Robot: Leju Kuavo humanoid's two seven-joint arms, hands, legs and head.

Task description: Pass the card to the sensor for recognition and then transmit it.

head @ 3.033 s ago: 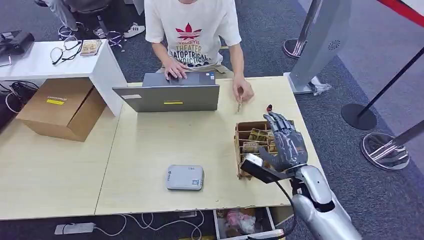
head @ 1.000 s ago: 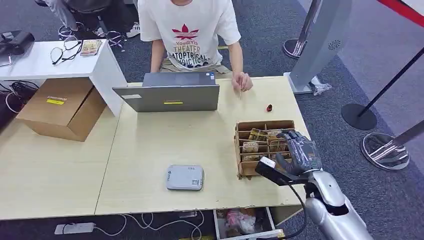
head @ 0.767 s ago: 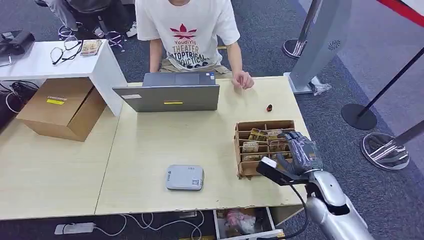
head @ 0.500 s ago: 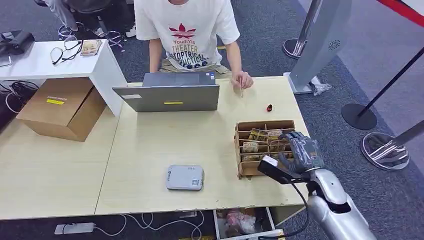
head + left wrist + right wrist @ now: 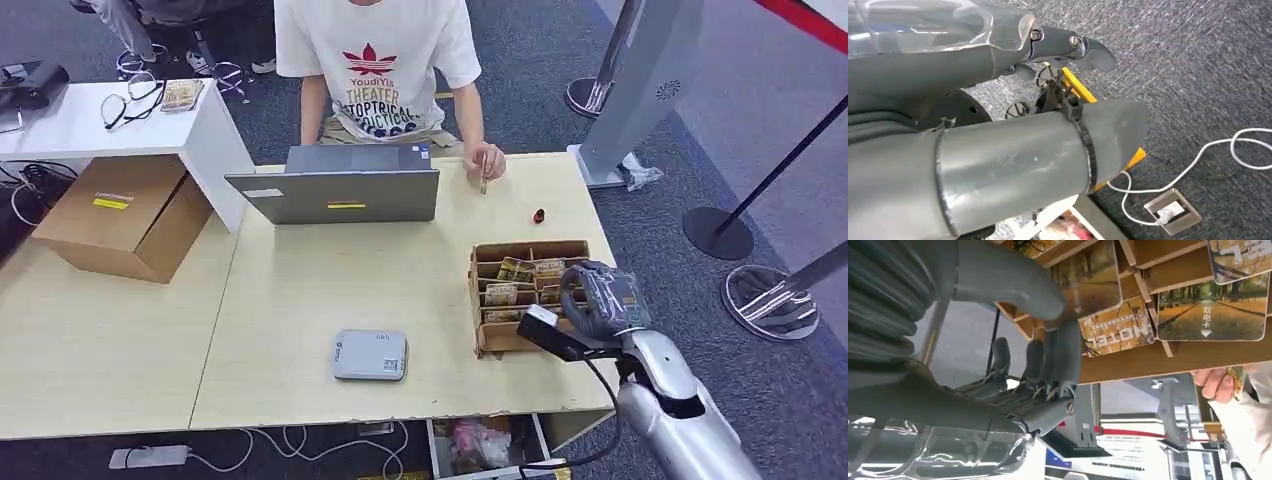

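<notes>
Pale wooden table [image 5: 300, 300] in an office with grey carpet; a person sits at its far edge behind an open laptop [image 5: 335, 190].

A wooden card rack [image 5: 525, 250] stands near the table's right edge, divided into slots, with cards standing in the slots so their top edges stick up for picking. In the right wrist view these are printed cards showing autumn trees, and one card [image 5: 1118, 330] marked "HOTEL" sits right beside the fingertips. The right hand [image 5: 603, 300] is over the near right part of the rack, fingers curled toward the thumb above the slots; its thumb [image 5: 1008, 282] and fingers [image 5: 1063, 357] press toward that card. Whether they actually pinch it cannot be told.

The silver right arm [image 5: 670, 400] rises from the near right corner, the hand pointing roughly level over the rack.

A flat grey sensor [image 5: 370, 355] lies near the table's near edge, well apart from the rack, face up, probably so a card can be laid over it.

The left wrist view looks down on carpet and a white cable; the left hand is open.

The person holds a small thin object [image 5: 483, 180] near the far edge.
</notes>
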